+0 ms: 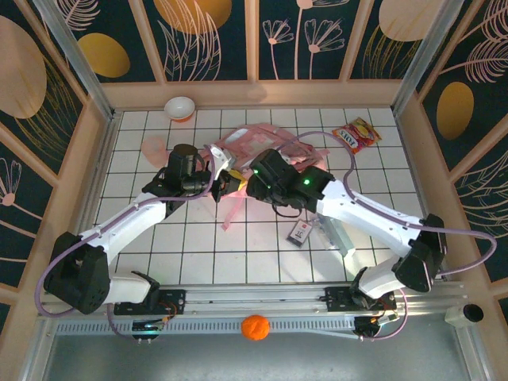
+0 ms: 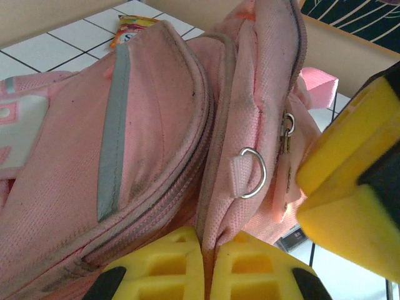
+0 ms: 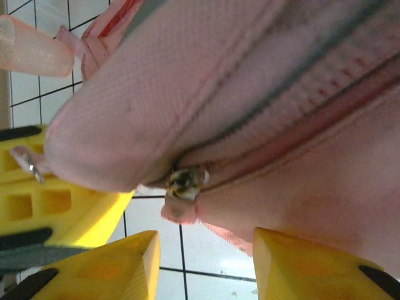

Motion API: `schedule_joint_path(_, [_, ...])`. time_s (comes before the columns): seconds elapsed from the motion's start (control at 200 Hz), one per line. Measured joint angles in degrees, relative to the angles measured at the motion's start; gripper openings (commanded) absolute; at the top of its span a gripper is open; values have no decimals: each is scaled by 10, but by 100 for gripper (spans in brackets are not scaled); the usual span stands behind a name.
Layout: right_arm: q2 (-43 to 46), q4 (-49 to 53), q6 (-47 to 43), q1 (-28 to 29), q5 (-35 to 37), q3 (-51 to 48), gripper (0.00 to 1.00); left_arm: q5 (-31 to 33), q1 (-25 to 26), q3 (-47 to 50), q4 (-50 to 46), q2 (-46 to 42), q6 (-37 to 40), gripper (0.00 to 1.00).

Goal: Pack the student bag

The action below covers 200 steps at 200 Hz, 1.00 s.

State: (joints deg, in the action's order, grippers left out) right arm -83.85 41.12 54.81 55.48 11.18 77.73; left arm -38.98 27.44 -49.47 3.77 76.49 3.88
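The student bag [image 1: 266, 144] is mostly covered from above (its zipper pull [image 3: 185, 182] is blurred up close).

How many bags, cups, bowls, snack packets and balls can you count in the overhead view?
Bags: 1, the student bag
Cups: 1, the pink cup
Bowls: 1, the white bowl
Snack packets: 1, the snack packet
Balls: 1, the orange ball
Total: 5

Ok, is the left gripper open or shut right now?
Shut: the left gripper pinches a fold of the student bag between its yellow fingers.
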Motion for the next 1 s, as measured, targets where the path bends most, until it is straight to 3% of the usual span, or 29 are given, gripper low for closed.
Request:
schedule_joint_path(0.3, [-20,1,0,-5,41,28,42,-11,0,-1,4,0,-4,0])
schedule_joint_path(0.786, [-46,71,-23,-7,104,81,19,-12,0,-6,4,0,-5,0])
schedule_joint_path(1.001, [-56,70,-53,-17,103,83,35,-10,0,-6,2,0,-5,0])
